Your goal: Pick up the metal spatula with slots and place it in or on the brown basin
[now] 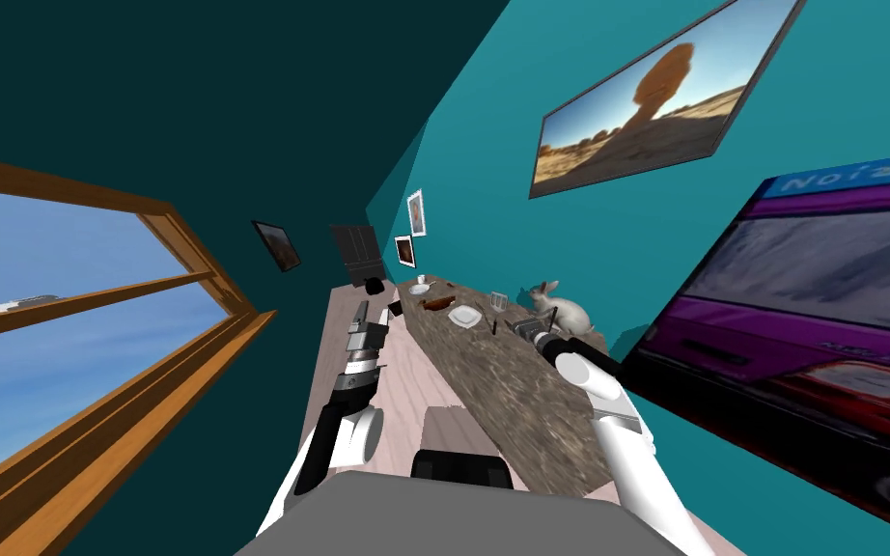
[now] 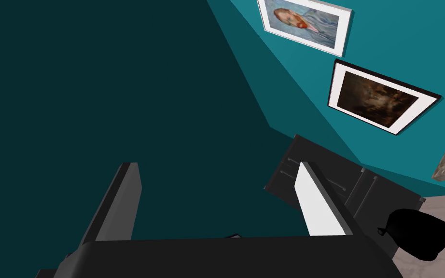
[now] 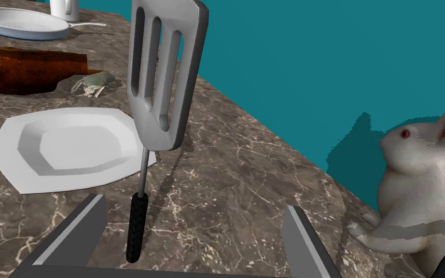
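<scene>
Both spread wide: left gripper (image 2: 216, 166), right gripper (image 3: 195, 205) | slotted spatula (image 3: 161, 82) upright ahead of right gripper's fingers, untouched | brown basin (image 3: 19, 70) beyond plate (image 3: 67, 147)

The right arm stretches forward with the right end effector (image 3: 195, 203) held wide, fingers well apart; the left arm reaches forward alongside, the left end effector (image 2: 216, 165) likewise spread.

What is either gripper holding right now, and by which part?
Nothing. Right gripper is open short of the slotted spatula, not touching its handle; left gripper open, empty.
</scene>
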You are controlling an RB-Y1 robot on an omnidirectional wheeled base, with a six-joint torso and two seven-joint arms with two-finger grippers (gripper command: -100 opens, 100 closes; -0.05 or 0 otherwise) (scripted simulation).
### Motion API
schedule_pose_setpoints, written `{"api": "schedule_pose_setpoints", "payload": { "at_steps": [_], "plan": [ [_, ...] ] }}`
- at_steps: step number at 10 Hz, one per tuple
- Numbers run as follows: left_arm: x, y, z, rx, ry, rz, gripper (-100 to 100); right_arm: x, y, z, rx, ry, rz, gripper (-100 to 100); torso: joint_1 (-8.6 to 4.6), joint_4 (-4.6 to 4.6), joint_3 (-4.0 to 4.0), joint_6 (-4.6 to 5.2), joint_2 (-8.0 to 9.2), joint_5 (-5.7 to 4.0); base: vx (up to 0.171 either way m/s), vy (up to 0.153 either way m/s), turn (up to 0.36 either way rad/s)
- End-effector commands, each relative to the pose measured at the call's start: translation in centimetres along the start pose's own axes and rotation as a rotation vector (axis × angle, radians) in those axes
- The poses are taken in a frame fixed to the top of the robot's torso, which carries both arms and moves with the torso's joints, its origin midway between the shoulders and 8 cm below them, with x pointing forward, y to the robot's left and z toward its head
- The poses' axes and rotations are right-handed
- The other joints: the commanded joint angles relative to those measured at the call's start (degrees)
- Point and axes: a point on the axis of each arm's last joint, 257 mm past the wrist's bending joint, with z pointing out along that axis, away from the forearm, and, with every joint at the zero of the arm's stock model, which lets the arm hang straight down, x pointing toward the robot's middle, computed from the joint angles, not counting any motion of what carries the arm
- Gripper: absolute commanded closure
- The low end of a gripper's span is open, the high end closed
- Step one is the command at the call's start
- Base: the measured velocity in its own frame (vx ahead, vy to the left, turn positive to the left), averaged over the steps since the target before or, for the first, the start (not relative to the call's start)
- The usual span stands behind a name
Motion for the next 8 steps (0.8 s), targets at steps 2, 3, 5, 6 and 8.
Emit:
{"api": "schedule_pose_setpoints", "payload": {
  "at_steps": [2,3,5,6,8],
  "plan": [
    [0.0,0.0,0.0,0.0,0.0,0.0,0,-1.7,-1.3,0.3,0.043,-0.045,0.094,-100,0.0,0.0,0.01,-0.01,0.02,0.0,0.077,0.005,0.133],
    [0.0,0.0,0.0,0.0,0.0,0.0,0,-2.1,-1.8,0.4,0.057,-0.057,0.124,-100,-0.01,0.01,0.03,0.01,0.06,0.0,0.076,0.0,0.082],
    [0.0,0.0,0.0,0.0,0.0,0.0,0,-3.0,-3.6,0.7,0.093,-0.082,0.195,-100,-0.07,0.0,0.01,0.0,0.01,-0.01,0.105,-0.028,0.118],
    [0.0,0.0,0.0,0.0,0.0,0.0,0,-2.9,-3.3,0.5,0.082,-0.075,0.175,-100,-0.13,-0.01,-0.03,0.01,-0.05,-0.02,0.052,-0.02,0.025],
    [0.0,0.0,0.0,0.0,0.0,0.0,0,-3.1,-2.5,1.6,0.067,-0.078,0.182,-100,-0.05,0.05,0.15,0.03,0.27,-0.01,-0.017,-0.009,0.07]
  ]
}}
